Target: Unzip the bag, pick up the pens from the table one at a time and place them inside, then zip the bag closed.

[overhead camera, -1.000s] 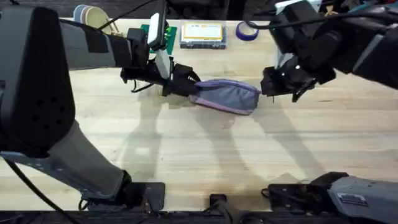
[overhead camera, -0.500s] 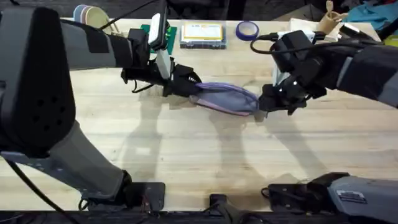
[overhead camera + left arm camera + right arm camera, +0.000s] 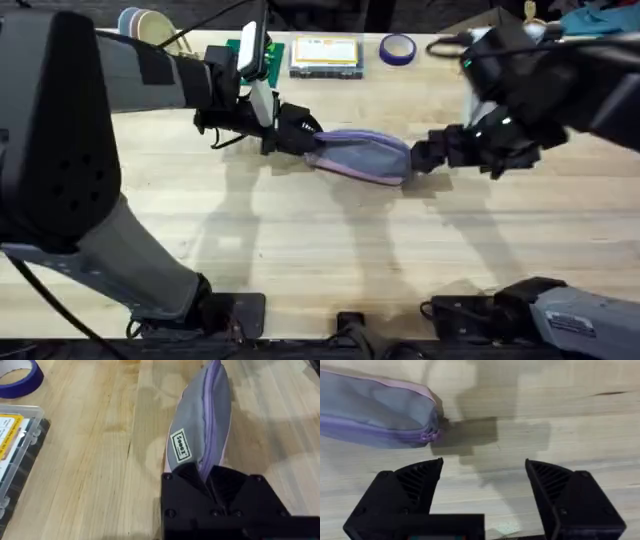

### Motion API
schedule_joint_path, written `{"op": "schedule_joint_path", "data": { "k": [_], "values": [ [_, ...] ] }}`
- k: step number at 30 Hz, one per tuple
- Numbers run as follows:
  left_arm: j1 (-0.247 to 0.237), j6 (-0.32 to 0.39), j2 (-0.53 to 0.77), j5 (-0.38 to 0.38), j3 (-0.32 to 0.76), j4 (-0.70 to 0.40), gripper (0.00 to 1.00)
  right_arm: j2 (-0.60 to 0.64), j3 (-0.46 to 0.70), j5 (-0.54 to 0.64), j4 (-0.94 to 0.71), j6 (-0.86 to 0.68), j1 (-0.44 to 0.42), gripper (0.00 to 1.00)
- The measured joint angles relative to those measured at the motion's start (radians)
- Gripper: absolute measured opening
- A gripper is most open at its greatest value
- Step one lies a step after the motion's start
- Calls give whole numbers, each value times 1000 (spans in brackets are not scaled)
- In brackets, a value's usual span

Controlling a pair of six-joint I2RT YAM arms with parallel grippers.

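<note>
The bag [image 3: 362, 156], lilac with a grey panel, lies across the middle of the table [image 3: 320, 250]. Its purple zipper looks shut along the length I can see. My left gripper [image 3: 300, 137] is shut on the bag's left end, and its black fingers [image 3: 192, 477] pinch the fabric by the zipper line [image 3: 212, 425]. My right gripper [image 3: 426, 158] stands open just off the bag's right end. The zipper pull [image 3: 431, 436] lies ahead of its left finger [image 3: 415, 480] and is not between the fingers. The bag [image 3: 375, 410] touches neither finger. The pens are out of view.
At the table's far edge stand a clear flat box with yellow contents [image 3: 325, 55], a blue tape roll [image 3: 398, 47], a green item [image 3: 270, 52] and stacked bowls [image 3: 145, 25]. The box [image 3: 15, 445] and tape [image 3: 20, 377] lie beside the left wrist. Bare wood spreads in front of the bag.
My right gripper has opened and let go of the bag's right end, and its arm has swung out to the right. The left gripper has kept its hold, and the bag has barely shifted.
</note>
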Motion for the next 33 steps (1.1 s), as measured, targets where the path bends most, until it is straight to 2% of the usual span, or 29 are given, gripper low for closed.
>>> {"op": "schedule_joint_path", "data": {
  "k": [6, 17, 18, 23, 24, 25, 33],
  "values": [
    [0, 0, 0, 0, 0, 0, 42, -114, 36, 11, -39, 0, 13, 998],
    [0, 0, 0, -1, 0, 0, 48, -327, 36, 14, -47, 0, 119, 998],
    [0, -3, 0, -2, 0, 1, 117, -340, 36, 14, -47, 0, 125, 998],
    [8, 0, 0, -5, 0, 3, 872, -406, 36, 14, -49, 0, 149, 998],
    [9, -3, 0, -5, 0, 2, 959, -417, 36, 14, -49, 0, 151, 996],
    [9, -3, 0, -6, 0, 3, 987, -427, 36, 14, -49, 0, 151, 997],
    [8, -3, 0, -6, 0, 3, 992, -472, 36, 14, -50, 0, 151, 998]
  ]
}}
